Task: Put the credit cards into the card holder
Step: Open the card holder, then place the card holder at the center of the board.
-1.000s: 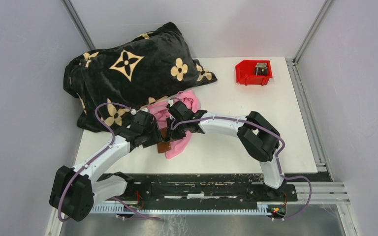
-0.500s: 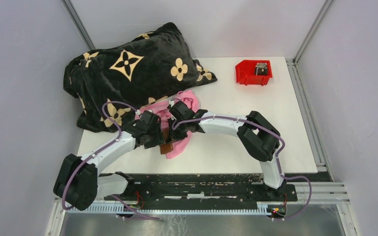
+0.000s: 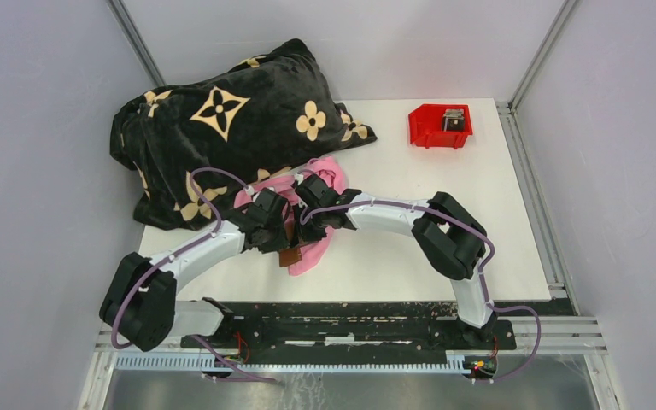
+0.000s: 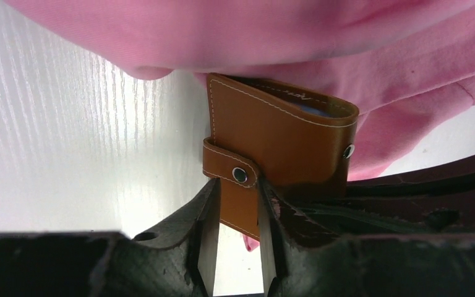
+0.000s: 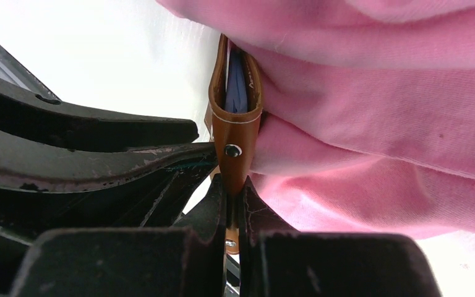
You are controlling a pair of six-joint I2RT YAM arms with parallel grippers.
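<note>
The brown card holder [image 3: 289,255] is held on edge against a pink cloth [image 3: 331,176], between my two grippers. In the left wrist view the holder [image 4: 284,133] is folded, and my left gripper [image 4: 238,210] is closing its fingers on the holder below the snap strap. My right gripper [image 5: 232,192] is shut on the holder's lower edge [image 5: 235,124], and a pale pocket shows inside the fold. In the top view the left gripper [image 3: 278,232] and right gripper [image 3: 304,224] meet over the holder. The credit cards [image 3: 453,118], grey and dark, lie in the red bin.
A red bin [image 3: 427,133] stands at the back right of the white table. A large black blanket [image 3: 222,120] with gold flowers fills the back left. The pink cloth lies under and behind the holder, also seen close in the wrist views [image 4: 284,31] [image 5: 377,124].
My left arm has swung right and forward, and its gripper is closing on the card holder. The holder has shifted slightly right. The right arm has hardly moved.
</note>
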